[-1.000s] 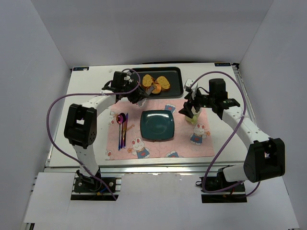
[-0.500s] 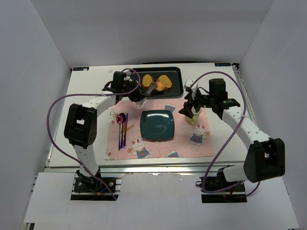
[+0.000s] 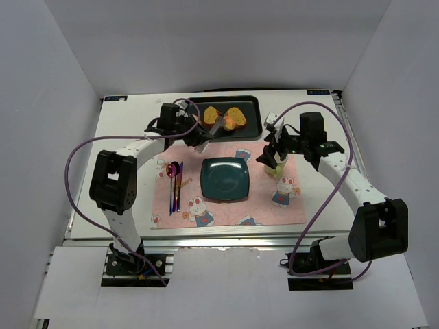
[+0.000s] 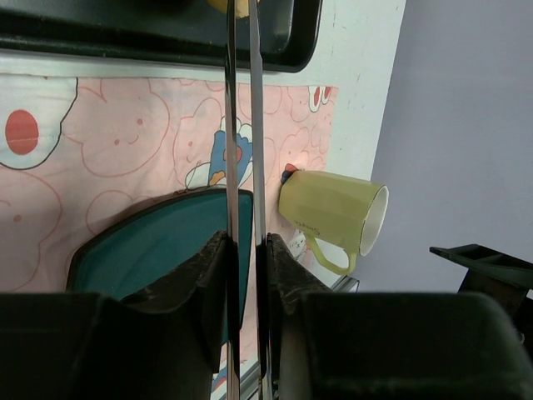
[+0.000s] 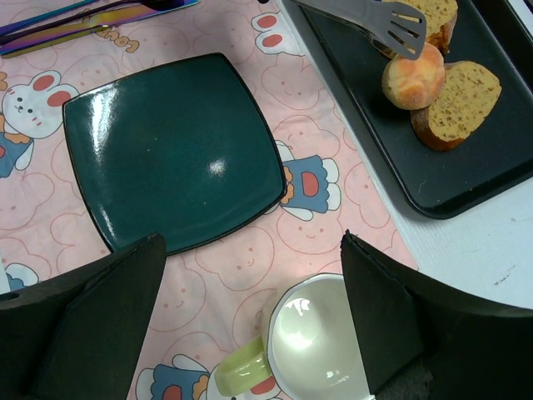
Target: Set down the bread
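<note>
Found the bread (image 5: 414,75) lying in the black tray (image 5: 466,179) at the far side of the surface (image 3: 130,137), between two toast slices (image 5: 458,104) and touching the one on its outer side. Saw the left pincer (image 4: 246,250) clamped on the tongs (image 5: 398,23), both thin blades squeezed nearly together between its pads. Followed the tongs across the tray's near rim to a slotted tip lying against the top of the bread. Could not tell from the right wrist view whether the bread sat between the blades or only beside them, with just one blade plain to see there. In the top view, made out the bread right at the end of the tongs and no more than that.

Noted the right pincer (image 3: 270,159) spread wide with nothing between its fingers, hanging above the mug (image 5: 321,342). Saw the mug standing upright, yellow-green, on the pink rabbit-print mat (image 5: 275,250), near the mat's right side. Saw the teal plate (image 5: 175,150) flat in the middle of the mat, well apart from the bread, with the cutlery (image 3: 175,181) to its left and the mug to its right.
</note>
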